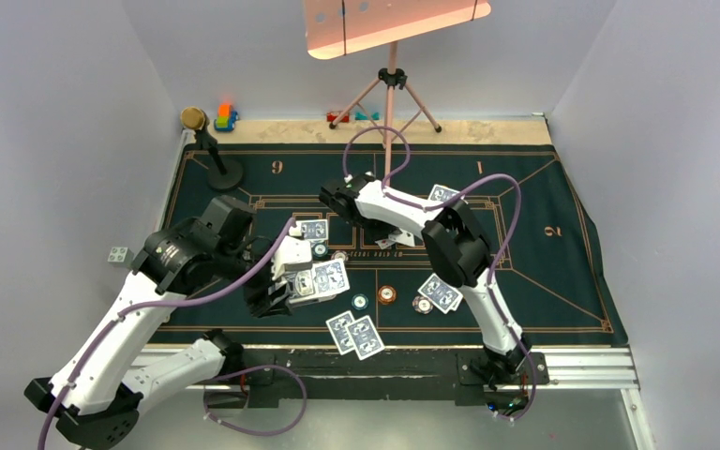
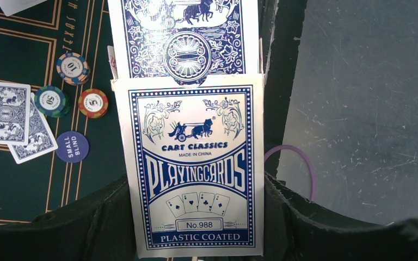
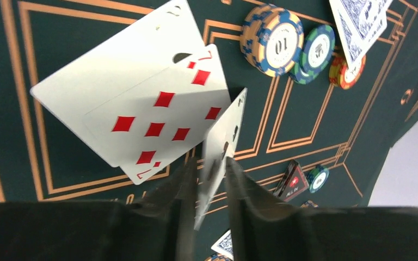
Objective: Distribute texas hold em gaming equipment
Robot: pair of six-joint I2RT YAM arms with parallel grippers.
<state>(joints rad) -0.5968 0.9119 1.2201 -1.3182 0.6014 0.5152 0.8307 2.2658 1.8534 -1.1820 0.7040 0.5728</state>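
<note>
LEFT: left end effector closed on card box, deck protruding | RIGHT: right end effector jaws slightly parted, playing card edge-on between them, above felt, beside face-up seven of diamonds | RISK: card may drop tilted, overlapping the seven; cause: angled release.

Free passage: mat sector at 3 o'clock (bare felt). Obstructions: right arm spanning centre; gold-topped stand at 10 o'clock; tripod at 12 o'clock; poker chips and playing cards at 6 o'clock.
</note>
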